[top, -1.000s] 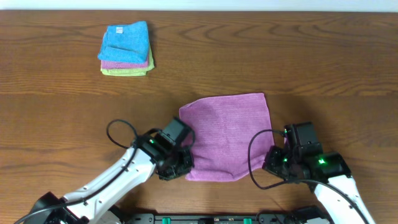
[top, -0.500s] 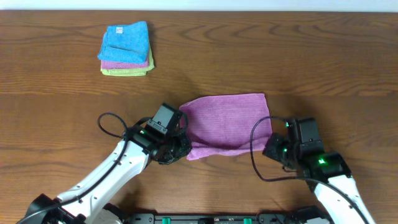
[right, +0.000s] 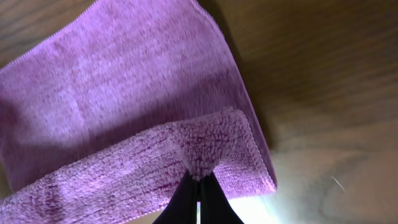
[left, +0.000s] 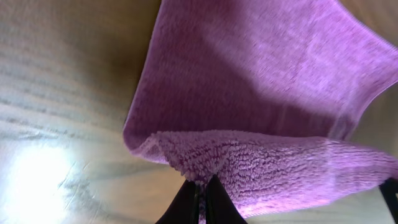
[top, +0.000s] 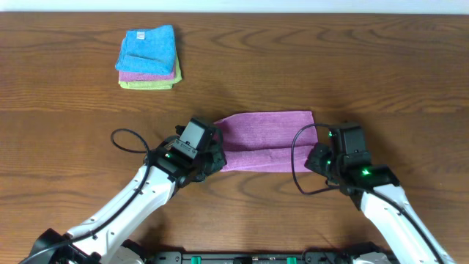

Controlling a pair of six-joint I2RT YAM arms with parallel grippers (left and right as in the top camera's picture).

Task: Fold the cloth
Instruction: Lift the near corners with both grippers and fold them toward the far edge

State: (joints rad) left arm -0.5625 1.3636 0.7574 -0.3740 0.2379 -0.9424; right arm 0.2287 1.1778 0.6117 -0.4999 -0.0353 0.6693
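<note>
Left fingers (left: 185, 203) and right fingers (right: 185, 198), each clamped on the cloth (top: 265, 132), have folded it farther over.

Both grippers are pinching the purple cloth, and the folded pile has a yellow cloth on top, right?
No: the overhead view shows a blue cloth on top of the pile. The left gripper and right gripper do pinch the purple cloth.
</note>
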